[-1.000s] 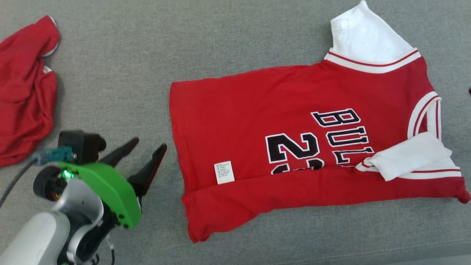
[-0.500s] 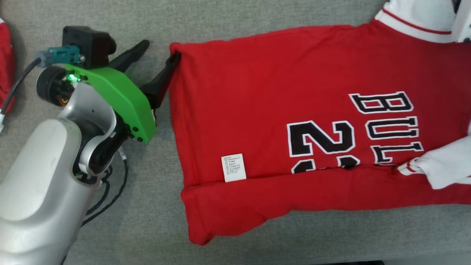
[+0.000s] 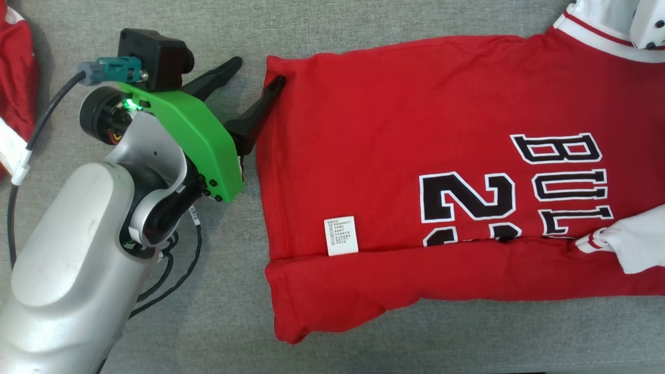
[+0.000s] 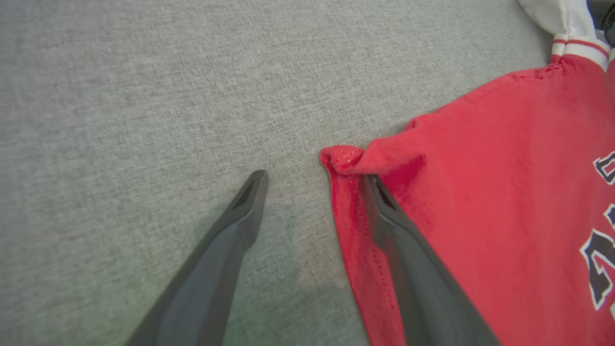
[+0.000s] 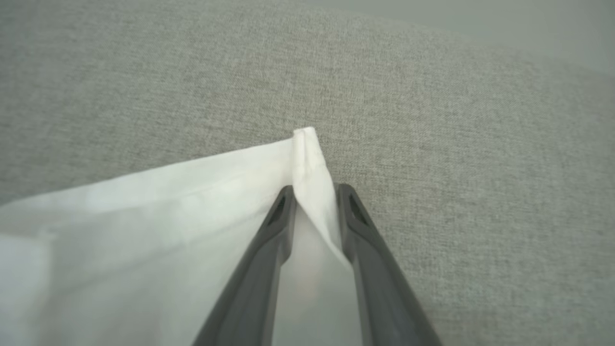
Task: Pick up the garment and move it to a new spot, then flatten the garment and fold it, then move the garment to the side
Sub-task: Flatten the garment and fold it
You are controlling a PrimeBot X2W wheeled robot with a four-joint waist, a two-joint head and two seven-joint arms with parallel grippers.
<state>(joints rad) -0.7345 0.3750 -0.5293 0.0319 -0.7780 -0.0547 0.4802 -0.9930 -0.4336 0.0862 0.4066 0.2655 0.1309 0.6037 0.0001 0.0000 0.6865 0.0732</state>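
Straddling the far-left corner of the jersey (image 3: 415, 130): left gripper (image 3: 258, 71) is wide open and holds nothing. Left wrist view confirms it: the gripper (image 4: 314, 178) has its right finger lying on the red hem, just inside the left edge, while its left finger sits on bare grey upholstery (image 4: 144, 96), apart from the cloth. The bunched hem corner (image 4: 343, 158) sits between the two tips, slightly beyond them.

The jersey lies flat on the upholstery (image 3: 363, 31), hem to the left and collar end to the right, running past the right edge of the head view. Its near long edge is folded over onto the front, covering the lower part of the black-and-white number (image 3: 467, 202). The "BUL" lettering (image 3: 566, 182) is to the right of the number. A white care label (image 3: 341, 236) sits just above the fold line, near the left.

Right gripper (image 5: 315, 189) is nearly closed, fingers pinched on a folded corner of the white sleeve (image 5: 168, 202). The corner tip pokes out just past the fingertips. The rest of the sleeve trails off to the left of that view, over grey upholstery.

A second red garment (image 3: 18, 78) lies at the far-left edge, well apart from the jersey.
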